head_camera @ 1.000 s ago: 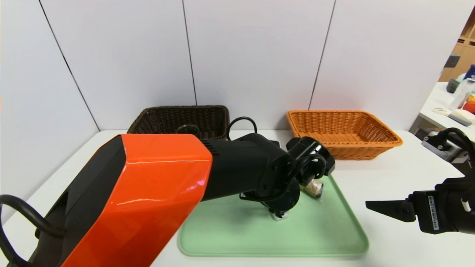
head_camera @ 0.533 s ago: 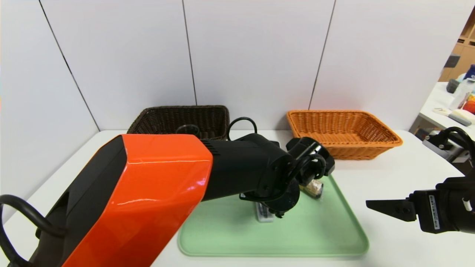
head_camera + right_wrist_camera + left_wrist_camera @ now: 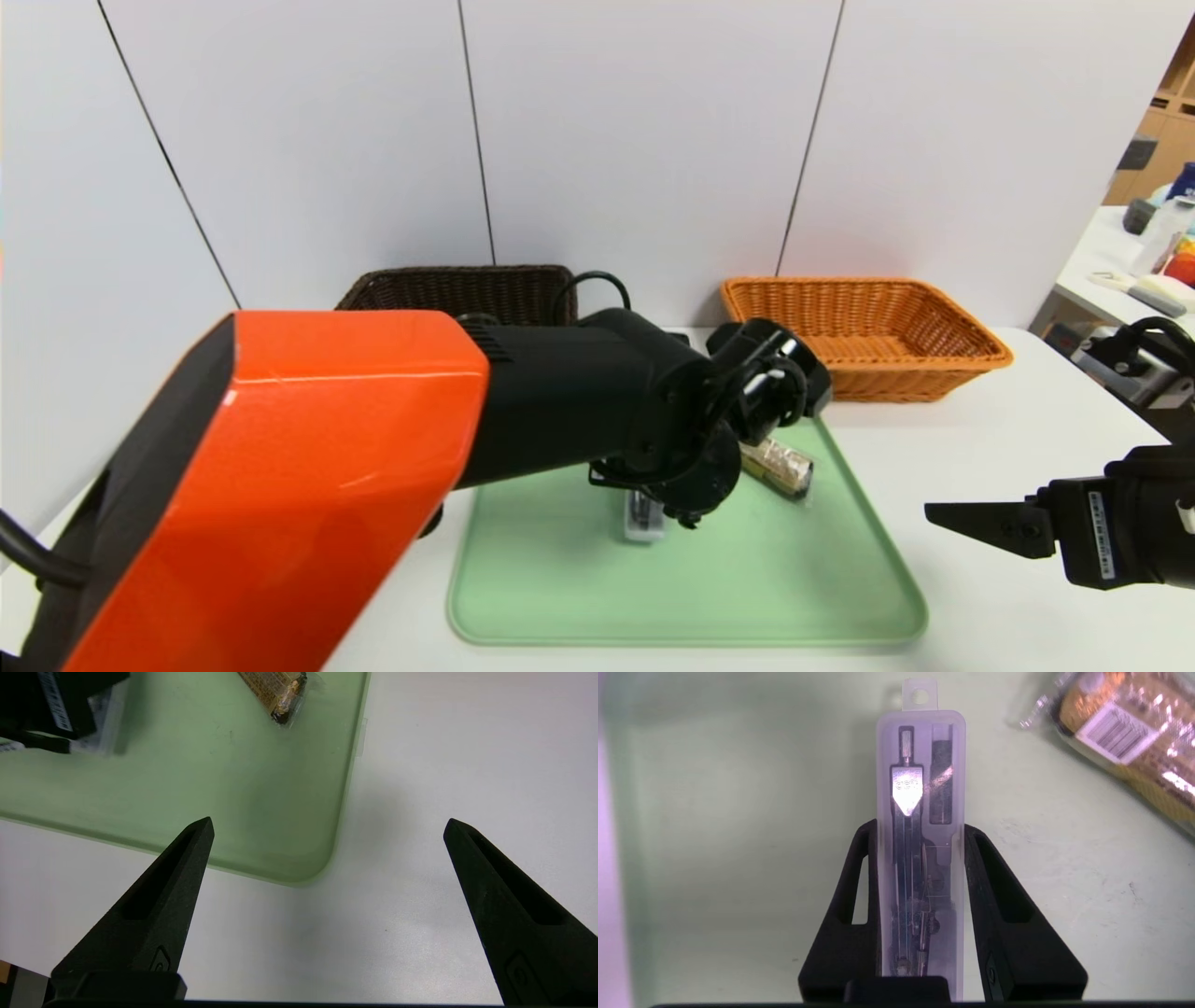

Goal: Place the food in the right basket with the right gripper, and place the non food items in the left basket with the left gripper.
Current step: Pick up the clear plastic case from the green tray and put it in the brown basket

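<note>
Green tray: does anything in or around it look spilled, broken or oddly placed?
Nothing stands out as wrong. The wrapped snack lies slanted on the green tray, but its visible wrapping looks whole. The left pincer grips the clear compass case, which looks uncracked. No spill shows.

The head view looks forward and down over both baskets (image 3: 868,322) and the tray (image 3: 775,588); each wrist view faces down between its fingers (image 3: 850,896), closer in. All three share the tray.
</note>
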Available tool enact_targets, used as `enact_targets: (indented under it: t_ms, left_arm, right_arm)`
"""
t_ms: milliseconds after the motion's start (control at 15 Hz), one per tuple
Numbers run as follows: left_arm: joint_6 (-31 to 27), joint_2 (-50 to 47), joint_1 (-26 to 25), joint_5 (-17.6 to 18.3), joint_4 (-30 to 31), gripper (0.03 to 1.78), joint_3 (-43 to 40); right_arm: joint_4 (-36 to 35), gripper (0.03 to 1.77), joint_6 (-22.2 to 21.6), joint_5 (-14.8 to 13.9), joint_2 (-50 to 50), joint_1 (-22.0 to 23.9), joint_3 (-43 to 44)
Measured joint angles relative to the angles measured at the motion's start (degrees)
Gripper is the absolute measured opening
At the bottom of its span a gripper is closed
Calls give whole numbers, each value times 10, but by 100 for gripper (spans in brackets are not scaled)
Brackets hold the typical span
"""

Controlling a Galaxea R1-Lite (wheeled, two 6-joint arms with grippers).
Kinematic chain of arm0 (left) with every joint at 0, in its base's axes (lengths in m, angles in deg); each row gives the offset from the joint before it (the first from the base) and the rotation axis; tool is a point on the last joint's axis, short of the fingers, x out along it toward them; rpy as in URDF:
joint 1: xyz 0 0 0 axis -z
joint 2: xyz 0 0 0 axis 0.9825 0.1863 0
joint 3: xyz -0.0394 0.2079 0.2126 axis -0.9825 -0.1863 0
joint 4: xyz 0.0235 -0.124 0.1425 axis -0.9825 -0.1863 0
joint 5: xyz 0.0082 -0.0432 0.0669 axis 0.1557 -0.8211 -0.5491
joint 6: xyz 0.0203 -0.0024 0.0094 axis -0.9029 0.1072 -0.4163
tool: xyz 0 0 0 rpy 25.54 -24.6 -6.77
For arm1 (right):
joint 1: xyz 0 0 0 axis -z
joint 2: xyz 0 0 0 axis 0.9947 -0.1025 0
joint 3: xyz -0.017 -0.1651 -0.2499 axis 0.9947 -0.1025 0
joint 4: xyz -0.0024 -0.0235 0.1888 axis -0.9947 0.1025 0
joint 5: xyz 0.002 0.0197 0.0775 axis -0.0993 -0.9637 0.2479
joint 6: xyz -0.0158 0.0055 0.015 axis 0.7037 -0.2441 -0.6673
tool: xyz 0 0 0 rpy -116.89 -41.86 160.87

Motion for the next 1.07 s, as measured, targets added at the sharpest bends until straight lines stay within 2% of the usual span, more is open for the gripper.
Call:
enact_targets:
  t_ms: [333, 600, 867, 1067]
  left_arm:
    - [-46, -88, -64, 9, -45, 55, -2]
    - [-129, -152, -123, 25, -45, 55, 0]
    - [-265, -202, -196, 105, -45, 55, -1]
    - [-368, -221, -255, 198, -45, 55, -5]
  right_arm:
    - [-1, 170, 1, -9, 4, 0, 0]
    - [-1, 170, 1, -10, 4, 0, -1]
    - [-1, 170, 1, -11, 3, 0, -4]
    - [0, 170, 0, -15, 5, 0, -9]
